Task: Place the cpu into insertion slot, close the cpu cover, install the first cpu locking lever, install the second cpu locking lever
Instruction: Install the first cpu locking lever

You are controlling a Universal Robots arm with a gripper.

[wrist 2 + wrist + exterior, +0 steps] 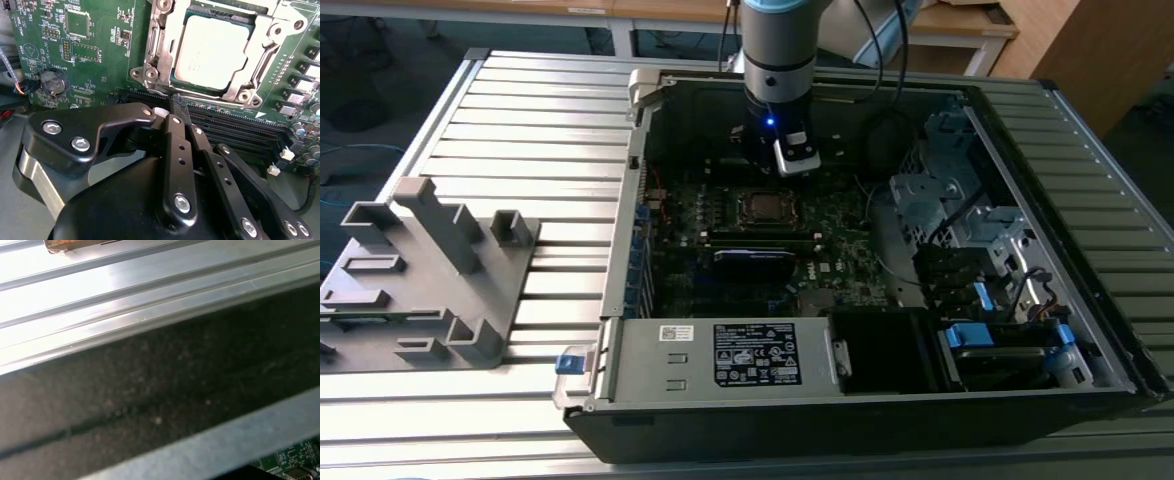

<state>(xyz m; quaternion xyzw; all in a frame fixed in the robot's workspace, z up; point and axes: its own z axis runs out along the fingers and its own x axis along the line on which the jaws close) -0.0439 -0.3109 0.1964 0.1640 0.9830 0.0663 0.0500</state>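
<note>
Sitting in 1 insertion slot [212,52]: 1 cpu [210,50], 1 cpu cover [165,45] closed.

- The cpu [210,52] was a flat square chip with a pale silver-grey top. It lay level inside the slot, seated on the green board.
- The slot [762,205] was a small dark square with a silvery rim, in the middle of the board inside the open case.
- The cover [262,47] was a thin silvery metal frame. It lay closed, flat around the edges of the cpu, and the top of the chip showed through its opening.
</note>
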